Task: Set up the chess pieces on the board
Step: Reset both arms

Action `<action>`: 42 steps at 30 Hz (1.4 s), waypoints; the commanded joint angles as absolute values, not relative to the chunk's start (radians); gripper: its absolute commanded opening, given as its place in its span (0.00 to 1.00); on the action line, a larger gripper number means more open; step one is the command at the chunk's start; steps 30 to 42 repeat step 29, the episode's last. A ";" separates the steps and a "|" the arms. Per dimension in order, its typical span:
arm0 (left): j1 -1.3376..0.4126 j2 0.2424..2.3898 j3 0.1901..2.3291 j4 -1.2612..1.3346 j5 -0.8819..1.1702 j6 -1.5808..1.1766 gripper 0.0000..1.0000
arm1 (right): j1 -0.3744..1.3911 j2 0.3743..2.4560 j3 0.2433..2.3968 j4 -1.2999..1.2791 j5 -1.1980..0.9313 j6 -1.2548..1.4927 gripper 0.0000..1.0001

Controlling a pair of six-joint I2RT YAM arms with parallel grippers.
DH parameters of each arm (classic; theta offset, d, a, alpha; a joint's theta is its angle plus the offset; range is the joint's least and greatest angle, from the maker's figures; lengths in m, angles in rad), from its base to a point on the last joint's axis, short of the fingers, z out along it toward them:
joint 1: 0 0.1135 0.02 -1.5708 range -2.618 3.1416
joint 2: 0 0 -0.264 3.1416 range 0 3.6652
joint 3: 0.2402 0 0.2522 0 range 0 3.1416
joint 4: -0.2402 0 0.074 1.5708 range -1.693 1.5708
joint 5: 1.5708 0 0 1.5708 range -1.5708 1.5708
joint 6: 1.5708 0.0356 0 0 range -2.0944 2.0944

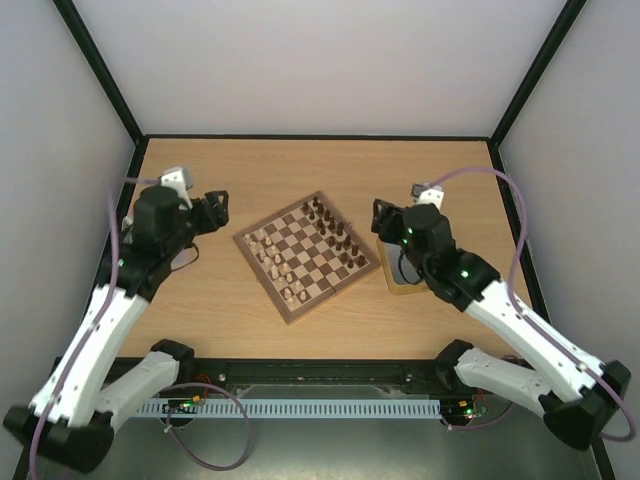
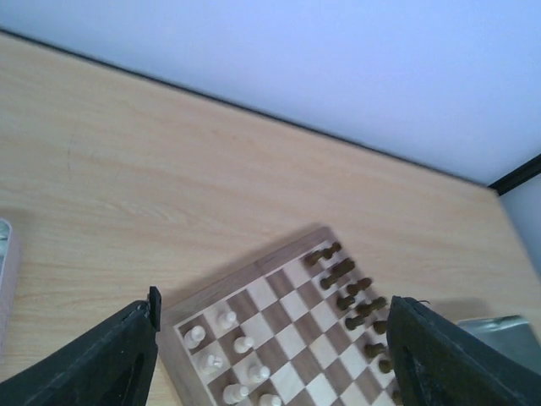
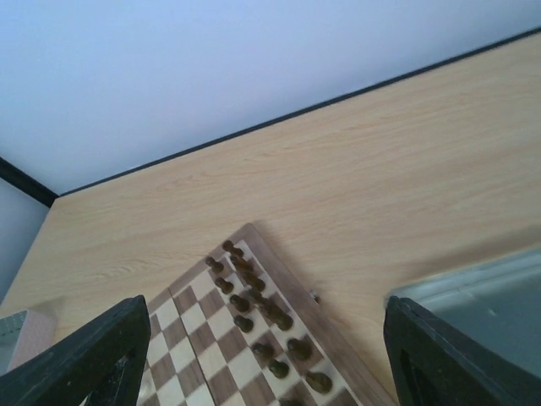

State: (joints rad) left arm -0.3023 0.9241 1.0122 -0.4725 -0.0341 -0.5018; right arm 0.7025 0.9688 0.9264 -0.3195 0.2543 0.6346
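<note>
Many chess pieces (image 2: 243,344), mid-bench, look light and tippy: pinch the waist. Left gripper (image 1: 214,207) and right gripper (image 1: 381,214) are spread wide, empty.

free: bare table (image 1: 300,165) across upper centre, also lower centre below board (image 1: 309,256) | lane of bare squares down board's middle | blocked: dark chessmen (image 1: 335,232) crowding upper-right edge, chess pieces (image 1: 272,256) crowding left side | tin (image 3: 482,304) just beside board's right corner
</note>
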 commanded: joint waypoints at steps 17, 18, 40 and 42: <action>-0.298 0.419 0.973 -0.757 -0.112 -0.528 1.00 | 0.706 0.575 1.012 -0.935 0.528 0.748 0.98; -0.297 0.401 0.981 -0.769 -0.119 -0.520 1.00 | 0.707 0.563 1.020 -0.951 0.542 0.749 0.98; -0.297 0.325 1.034 -0.792 -0.117 -0.502 1.00 | 0.706 0.519 1.029 -0.964 0.569 0.764 0.98; -0.297 0.325 1.034 -0.792 -0.117 -0.502 1.00 | 0.706 0.519 1.029 -0.964 0.569 0.764 0.98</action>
